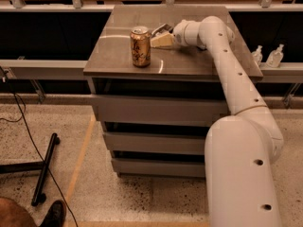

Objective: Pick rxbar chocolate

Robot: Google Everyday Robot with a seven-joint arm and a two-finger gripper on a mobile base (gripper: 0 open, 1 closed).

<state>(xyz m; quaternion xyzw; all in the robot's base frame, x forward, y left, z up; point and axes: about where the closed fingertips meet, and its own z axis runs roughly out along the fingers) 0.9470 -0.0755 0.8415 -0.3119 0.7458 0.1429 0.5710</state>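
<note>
Claw (pixel 161 37) low over tabletop (pixel 118 58), just beside upright gold can (pixel 140 46)

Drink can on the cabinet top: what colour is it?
The drink can is gold-brown with a silvery top, camera view; the gripper is close beside it.

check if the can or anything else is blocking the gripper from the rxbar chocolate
Nothing visible does. The gripper sits low over the cabinet top, its tip well image-left of the rxbar chocolate, which peeks out under the wrist. The gold can stands image-left of the gripper, beside it, not between the two.
</note>
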